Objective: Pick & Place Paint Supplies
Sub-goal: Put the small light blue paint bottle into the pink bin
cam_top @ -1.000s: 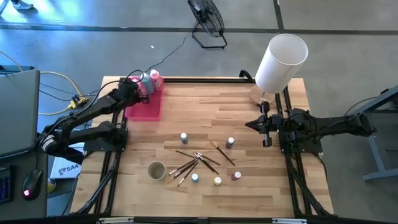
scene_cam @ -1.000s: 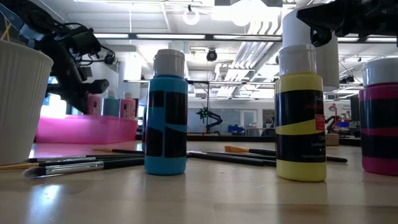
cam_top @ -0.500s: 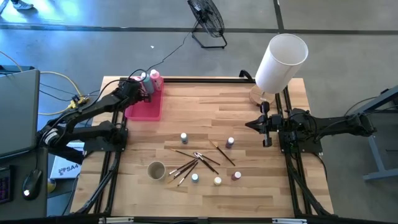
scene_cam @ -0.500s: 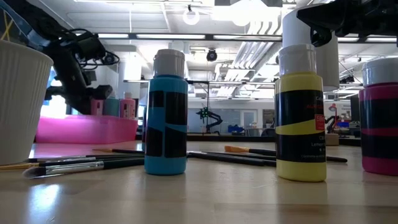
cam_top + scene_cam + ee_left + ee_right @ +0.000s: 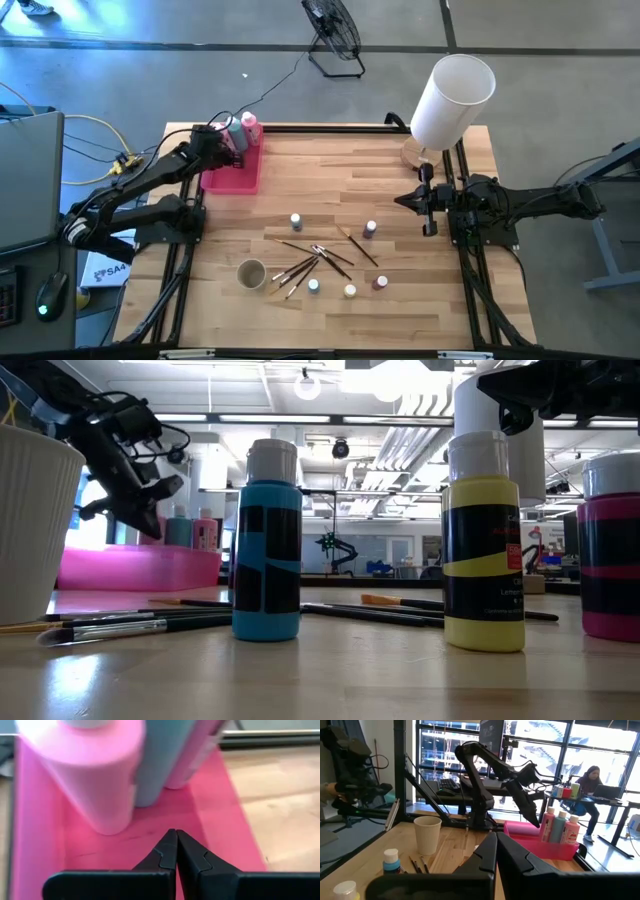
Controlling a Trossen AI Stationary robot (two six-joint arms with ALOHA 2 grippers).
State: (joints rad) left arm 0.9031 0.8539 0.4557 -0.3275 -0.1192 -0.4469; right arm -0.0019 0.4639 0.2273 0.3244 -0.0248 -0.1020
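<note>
Two pink squeeze bottles (image 5: 95,775) (image 5: 192,755) and a teal one (image 5: 160,760) stand upright at the far end of the pink tray (image 5: 232,172). My left gripper (image 5: 176,834) hangs shut well above the tray floor, next to the bottles, touching nothing. Several small paint pots (image 5: 296,220) (image 5: 370,229) (image 5: 350,291) stand on the wooden table, and thin dark-handled brushes (image 5: 315,258) lie among them. My right gripper (image 5: 400,200) waits shut and level at the table's right side, holding nothing.
A white ribbed cup (image 5: 251,273) stands near the brushes. A big white cylinder lampshade (image 5: 450,95) leans over the far right corner. In the low view the blue pot (image 5: 267,550) and the yellow pot (image 5: 484,550) stand close by. Bare wood lies between tray and lampshade.
My left gripper has swung about at the wrist over the pink tray's far end, staying shut and close to the bottles. The bottles, pots and brushes have not moved.
</note>
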